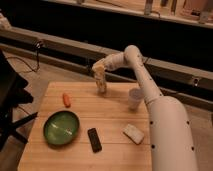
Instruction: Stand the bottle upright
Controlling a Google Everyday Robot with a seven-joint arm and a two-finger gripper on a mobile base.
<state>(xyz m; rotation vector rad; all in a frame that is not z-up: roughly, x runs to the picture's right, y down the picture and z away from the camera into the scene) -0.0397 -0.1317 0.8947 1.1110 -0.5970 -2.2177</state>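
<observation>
The bottle (101,81) is a slender pale tan bottle standing roughly upright near the back edge of the wooden table (107,117), with its base at or just above the surface. My gripper (99,67) is at the bottle's top, reaching in from the right on the white arm (150,95). The gripper sits directly over the upper part of the bottle.
A white cup (134,98) stands right of the bottle, close to the arm. An orange carrot-like piece (66,100) lies at the left. A green bowl (61,127), a black phone-like slab (94,139) and a pale sponge block (133,133) lie along the front.
</observation>
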